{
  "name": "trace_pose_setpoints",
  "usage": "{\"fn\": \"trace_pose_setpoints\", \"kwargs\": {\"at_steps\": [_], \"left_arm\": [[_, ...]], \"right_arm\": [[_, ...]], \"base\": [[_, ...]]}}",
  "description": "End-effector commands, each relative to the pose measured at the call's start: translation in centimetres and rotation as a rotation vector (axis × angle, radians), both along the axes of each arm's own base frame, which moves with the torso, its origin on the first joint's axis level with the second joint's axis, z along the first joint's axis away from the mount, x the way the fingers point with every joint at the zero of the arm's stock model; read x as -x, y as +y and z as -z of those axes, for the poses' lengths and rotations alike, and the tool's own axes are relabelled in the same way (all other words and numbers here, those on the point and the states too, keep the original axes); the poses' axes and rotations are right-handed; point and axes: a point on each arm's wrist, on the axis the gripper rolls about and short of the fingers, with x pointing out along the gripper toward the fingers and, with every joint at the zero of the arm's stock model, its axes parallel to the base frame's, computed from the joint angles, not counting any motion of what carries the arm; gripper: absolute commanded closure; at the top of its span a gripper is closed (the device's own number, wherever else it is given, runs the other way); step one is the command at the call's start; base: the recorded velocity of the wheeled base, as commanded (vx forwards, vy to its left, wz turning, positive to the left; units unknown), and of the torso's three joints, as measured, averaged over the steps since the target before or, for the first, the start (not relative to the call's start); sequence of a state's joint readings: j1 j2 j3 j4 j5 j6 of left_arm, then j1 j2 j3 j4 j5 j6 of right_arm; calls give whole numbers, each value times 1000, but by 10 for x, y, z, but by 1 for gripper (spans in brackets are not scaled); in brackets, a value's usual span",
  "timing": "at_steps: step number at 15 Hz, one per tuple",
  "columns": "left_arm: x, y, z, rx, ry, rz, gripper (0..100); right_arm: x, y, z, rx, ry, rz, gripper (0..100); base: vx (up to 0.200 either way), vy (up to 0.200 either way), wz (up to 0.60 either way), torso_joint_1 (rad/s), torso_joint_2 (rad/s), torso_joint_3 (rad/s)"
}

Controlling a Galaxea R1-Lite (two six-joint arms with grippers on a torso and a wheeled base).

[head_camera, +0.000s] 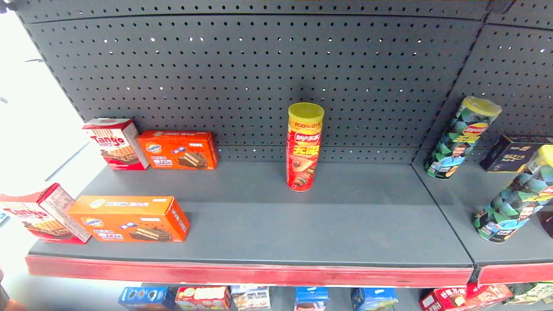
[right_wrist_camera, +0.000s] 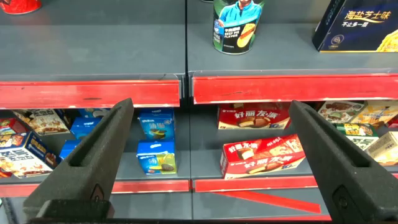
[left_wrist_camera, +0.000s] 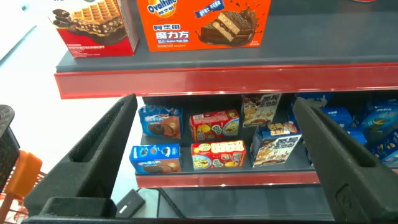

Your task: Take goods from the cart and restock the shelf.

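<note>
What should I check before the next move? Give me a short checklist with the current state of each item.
1. Left gripper open with nothing between its fingers: ok.
2. Right gripper open with nothing between its fingers: ok.
3. Bare room on the shelf for more goods, between the front orange box and the red can: ok.
4. Red can standing upright, apart from the boxes, so it is unlikely to be knocked while placing in front of it: ok.
5. Cart standing to my left, beside the shelf: ok; which goods are left in it: cannot tell.
</note>
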State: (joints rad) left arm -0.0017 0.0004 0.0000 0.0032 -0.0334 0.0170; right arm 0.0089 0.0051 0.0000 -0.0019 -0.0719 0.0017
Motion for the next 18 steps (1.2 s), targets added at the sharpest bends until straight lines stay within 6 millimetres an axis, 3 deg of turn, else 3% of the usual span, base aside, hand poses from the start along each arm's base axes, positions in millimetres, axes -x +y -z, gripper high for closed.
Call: {"fn": "trace_pose_setpoints", "kwargs": {"at_steps": [1, 10, 18], "left_arm": [[0, 0, 0, 0, -1, 0, 0], [0, 0, 0, 0, -1, 2, 0], [0, 0, 0, 0, -1, 2, 0]], "right_arm": [[0, 0, 0, 0, 1, 0, 0], [0, 0, 0, 0, 1, 0, 0], [0, 0, 0, 0, 0, 0, 0]], "base": [[0, 0, 0, 0, 0, 0], [0, 0, 0, 0, 0, 0], [0, 0, 600, -1, 5, 3]]}}
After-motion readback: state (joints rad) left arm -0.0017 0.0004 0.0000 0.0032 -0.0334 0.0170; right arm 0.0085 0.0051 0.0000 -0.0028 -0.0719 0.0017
